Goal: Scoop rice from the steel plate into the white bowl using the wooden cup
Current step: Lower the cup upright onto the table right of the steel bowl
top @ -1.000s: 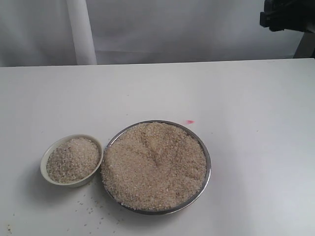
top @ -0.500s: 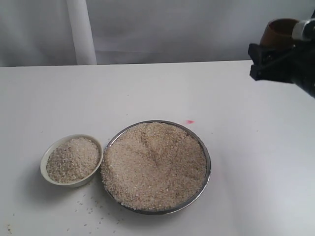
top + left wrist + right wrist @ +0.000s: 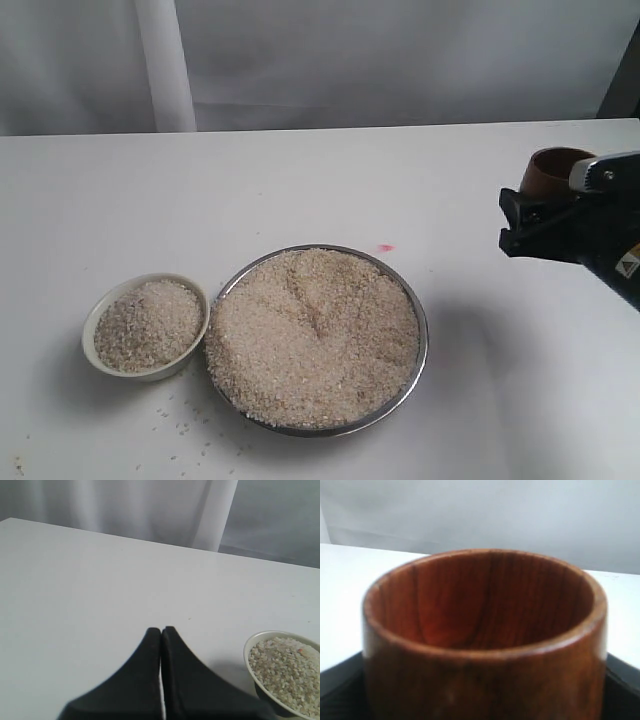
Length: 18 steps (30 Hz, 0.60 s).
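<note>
Rice (image 3: 315, 335) sat heaped across the steel plate (image 3: 424, 335) at lower centre of the exterior view, filling it nearly to the rim, with shallow furrows pressed into the top of the mound. Touching or just beside the plate on its left stood the white bowl (image 3: 90, 332), piled with grains of its own to about its rim. Stray grains (image 3: 185, 425) lay scattered on the white table (image 3: 300, 180) below the bowl, towards the lower left of the frame, and a small pink mark (image 3: 386, 247) showed just above the plate.

Over at the right edge, and here was the action, the right gripper (image 3: 535, 215) held the wooden cup (image 3: 556, 168), upright, mouth up, its jaws spread wide around the cup's body and clamped on it. It was well apart from the plate, up and to the right of it. The right wrist view was almost filled by the cup, glossy reddish-brown, grain visible on the inner wall, a black finger showing on either side.

The left gripper (image 3: 161, 631) appeared only in its own wrist view: fingertips pressed together, nothing between them, the table beneath and the bowl near one finger.
</note>
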Motion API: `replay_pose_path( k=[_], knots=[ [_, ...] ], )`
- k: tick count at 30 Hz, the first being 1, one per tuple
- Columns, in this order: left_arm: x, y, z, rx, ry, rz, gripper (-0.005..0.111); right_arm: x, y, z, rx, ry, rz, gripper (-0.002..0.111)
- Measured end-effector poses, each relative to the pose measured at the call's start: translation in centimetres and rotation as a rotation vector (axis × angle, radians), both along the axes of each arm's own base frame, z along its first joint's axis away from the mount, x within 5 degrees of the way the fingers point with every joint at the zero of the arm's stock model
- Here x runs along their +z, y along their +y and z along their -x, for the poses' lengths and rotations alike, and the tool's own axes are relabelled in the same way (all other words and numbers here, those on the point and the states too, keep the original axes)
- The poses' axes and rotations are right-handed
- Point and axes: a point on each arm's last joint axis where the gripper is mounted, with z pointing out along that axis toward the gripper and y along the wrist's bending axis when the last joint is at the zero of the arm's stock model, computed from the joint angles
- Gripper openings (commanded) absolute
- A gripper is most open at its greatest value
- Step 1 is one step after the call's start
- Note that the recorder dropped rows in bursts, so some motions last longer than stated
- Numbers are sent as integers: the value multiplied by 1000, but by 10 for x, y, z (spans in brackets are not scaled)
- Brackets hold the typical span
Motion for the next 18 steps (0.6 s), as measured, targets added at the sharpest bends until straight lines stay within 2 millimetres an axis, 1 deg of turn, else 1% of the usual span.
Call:
replay_pose_path(
  k=[12, 18],
  knots=[
    [0, 0, 0, 0, 0, 0, 0, -48, 0, -2, -2, 104, -4, 0],
    [0, 0, 0, 0, 0, 0, 0, -60, 0, -1, -1, 140, 2, 0]
  ],
)
